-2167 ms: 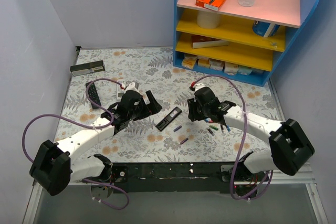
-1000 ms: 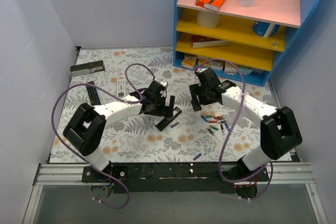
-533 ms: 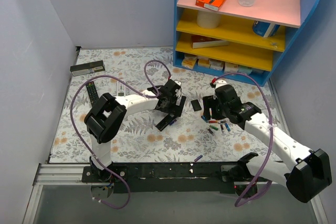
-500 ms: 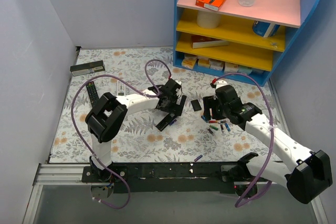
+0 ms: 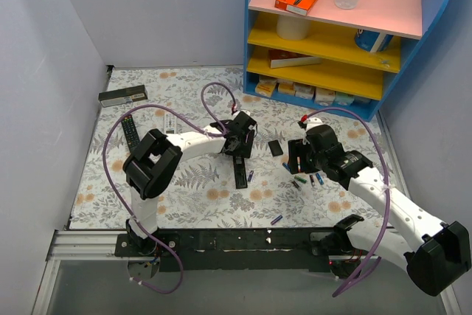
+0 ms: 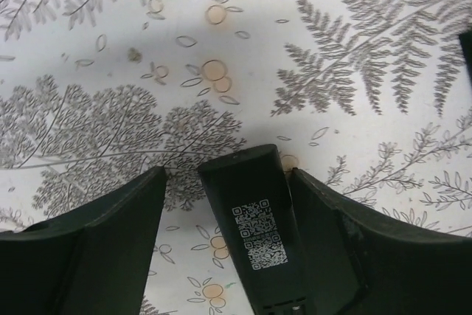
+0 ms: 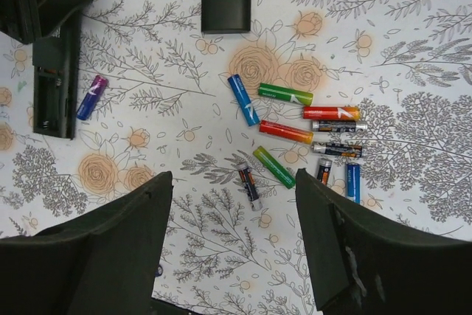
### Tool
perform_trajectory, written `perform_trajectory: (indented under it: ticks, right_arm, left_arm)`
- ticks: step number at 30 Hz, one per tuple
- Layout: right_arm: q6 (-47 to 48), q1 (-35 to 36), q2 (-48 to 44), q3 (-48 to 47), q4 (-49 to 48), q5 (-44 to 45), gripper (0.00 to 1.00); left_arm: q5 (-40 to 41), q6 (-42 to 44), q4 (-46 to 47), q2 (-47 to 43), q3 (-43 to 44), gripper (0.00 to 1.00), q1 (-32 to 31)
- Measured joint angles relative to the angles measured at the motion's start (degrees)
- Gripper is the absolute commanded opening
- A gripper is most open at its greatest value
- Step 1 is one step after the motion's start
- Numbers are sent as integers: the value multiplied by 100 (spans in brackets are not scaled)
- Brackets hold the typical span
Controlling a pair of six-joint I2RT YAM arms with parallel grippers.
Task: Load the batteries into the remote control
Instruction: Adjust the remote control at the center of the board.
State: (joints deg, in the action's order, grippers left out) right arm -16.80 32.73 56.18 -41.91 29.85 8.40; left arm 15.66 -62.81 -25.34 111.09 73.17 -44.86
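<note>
The long black remote control (image 5: pixel 240 170) lies back up in the table's middle, its battery compartment open (image 7: pixel 51 94). My left gripper (image 5: pixel 237 142) is open and straddles the remote's far end (image 6: pixel 254 230): the right finger touches its side, the left stands apart. The black battery cover (image 5: pixel 275 147) lies to the right. Several batteries (image 5: pixel 306 178) lie clustered further right, with red, green, blue and black wrappers (image 7: pixel 295 119). One purple battery (image 7: pixel 91 97) lies beside the remote, another (image 5: pixel 276 220) near the front edge. My right gripper (image 5: pixel 299 158) is open and empty above the cluster (image 7: pixel 234 208).
A shorter black remote with coloured buttons (image 5: pixel 128 132) lies at the left and a dark box (image 5: pixel 122 96) at the far left. A blue shelf unit (image 5: pixel 346 42) stands at the back right. Purple cables loop over both arms.
The remote has swung from a diagonal to lying near-to-far, with my left gripper still over its far end. My right gripper has shifted right and up over the batteries.
</note>
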Motion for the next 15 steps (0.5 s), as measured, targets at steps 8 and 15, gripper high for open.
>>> perform_trajectory:
  ticks: [8, 15]
  right_arm:
    - [24, 0, 37, 59, -155, -428, 73]
    - [76, 0, 122, 138, -339, -817, 73]
  left_arm:
    - [533, -944, -160, -442, -586, 52, 83]
    - [719, -1386, -343, -955, -1180, 61, 221]
